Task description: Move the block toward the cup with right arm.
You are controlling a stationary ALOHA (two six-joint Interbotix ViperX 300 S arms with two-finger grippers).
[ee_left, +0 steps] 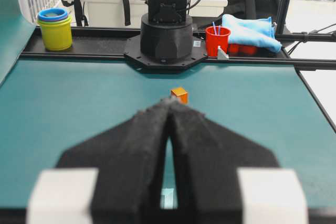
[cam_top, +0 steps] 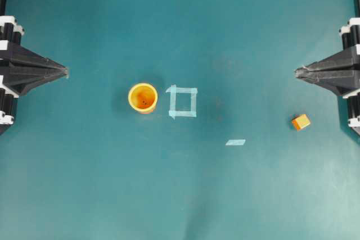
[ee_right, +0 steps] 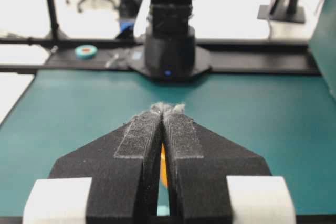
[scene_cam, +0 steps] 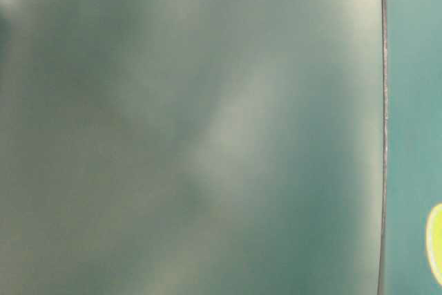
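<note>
As the overhead view is read from its left edge, the first item is the left gripper (cam_top: 66,72), black, wedge-shaped, its two fingers pressed together to a point at mid-height, holding nothing. Right of it, left of frame centre, stands the cup (cam_top: 143,98): round, yellow-orange, darker orange inside, upright on the teal table (cam_top: 180,195). Just beside the cup, to its right and apart from it, lies a tape square (cam_top: 183,102), pale, an outline only. Lower and further right lies a short tape strip (cam_top: 235,142), same pale colour. Near the right edge, below mid-height, sits the block (cam_top: 301,122): a tiny orange cube with a lighter top face, well apart from the cup and the whole tape square between them. Above the block, at the right edge, is the right gripper (cam_top: 297,72), fingers closed to a point, empty, not touching the block.

Left wrist view: closed fingers in the foreground, the block (ee_left: 179,95) just beyond their tip, the opposite arm base (ee_left: 167,35) behind it; a stack of yellow and blue cups (ee_left: 54,29) at upper left, a red cup (ee_left: 217,40) and blue cloth (ee_left: 249,31) at upper right.

Right wrist view: fingers (ee_right: 137,150) shut, an orange sliver visible through the slit between them.

Table-level view: blurred teal, nothing identifiable.
</note>
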